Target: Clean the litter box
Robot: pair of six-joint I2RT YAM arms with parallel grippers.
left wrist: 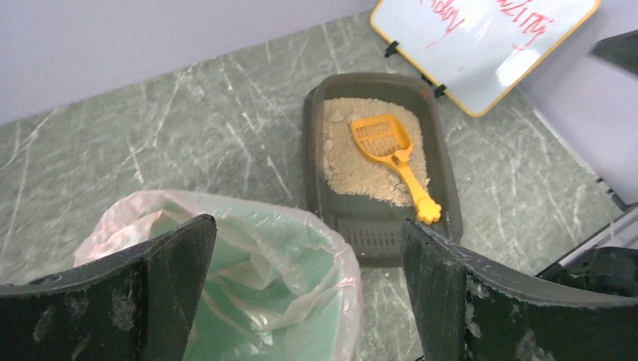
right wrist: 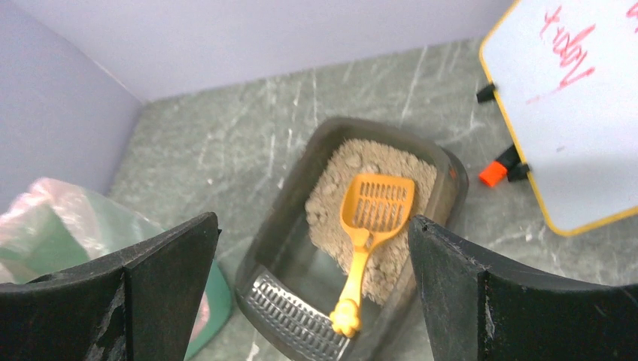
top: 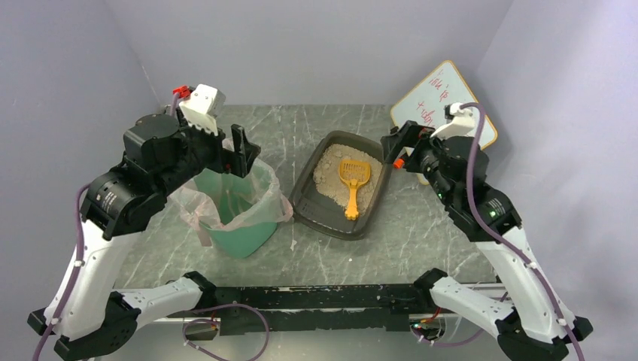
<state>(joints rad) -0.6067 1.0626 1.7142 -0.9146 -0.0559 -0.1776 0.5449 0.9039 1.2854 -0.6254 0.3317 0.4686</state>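
The dark grey litter box point(top: 302, 197) lies mid-table with beige litter heaped at its far end. It also shows in the left wrist view point(left wrist: 316, 143) and the right wrist view point(right wrist: 263, 252). An orange slotted scoop point(top: 352, 184) lies on the litter, handle toward the near end; it also shows in both wrist views point(left wrist: 391, 154) point(right wrist: 369, 226). My left gripper point(top: 242, 150) is open and empty, raised over the green bin point(top: 239, 226). My right gripper point(top: 393, 145) is open and empty, raised beside the box's far right corner.
The green bin has a clear bag liner point(left wrist: 256, 248) and stands left of the litter box. A yellow-framed whiteboard point(top: 444, 101) with red writing leans at the back right, with an orange-capped marker point(right wrist: 494, 173) by it. Grey walls enclose the marbled table.
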